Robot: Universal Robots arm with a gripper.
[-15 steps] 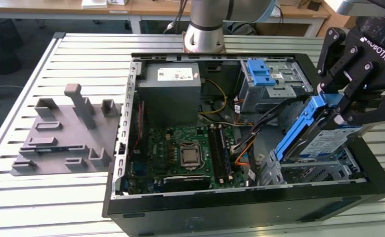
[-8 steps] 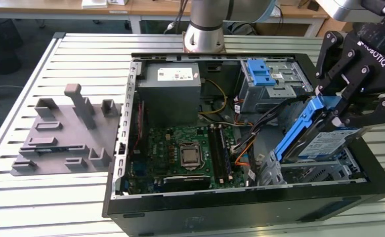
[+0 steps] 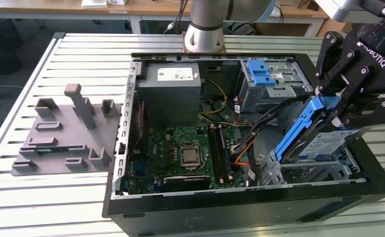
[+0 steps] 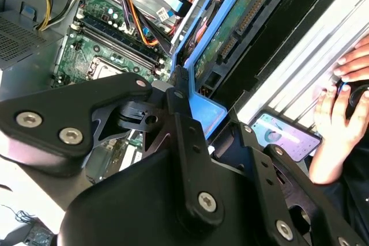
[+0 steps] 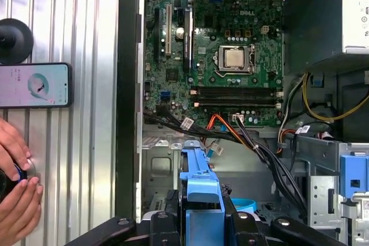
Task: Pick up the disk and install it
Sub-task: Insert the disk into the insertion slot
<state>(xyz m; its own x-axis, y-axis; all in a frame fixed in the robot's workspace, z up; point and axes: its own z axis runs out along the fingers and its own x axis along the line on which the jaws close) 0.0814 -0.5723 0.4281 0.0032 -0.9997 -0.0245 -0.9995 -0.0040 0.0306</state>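
From where I stand, the exterior view has the gripper hanging over the corner of the open computer case on the exterior view's right. Its jaws are clamped on the upper end of the disk. The disk is steeply tilted, with its blue rail toward the motherboard and its lower end down at the grey drive cage. I can't tell whether it touches the cage. Further back in the case sit the power supply and a drive bay with a blue latch. A grey fixture lies on the slatted table, on the exterior view's left of the case.

In the second wrist view the gripper has its black fingers pinched on the blue rail. The disk runs away from them with its green circuit board showing. Beyond the case wall a person's hands rest by a phone.

In the first wrist view the gripper holds the disk edge-on by its blue rail, which sits squarely between the fingertips. Past it are the motherboard and its cables. The phone and the hands are outside the case on the table.
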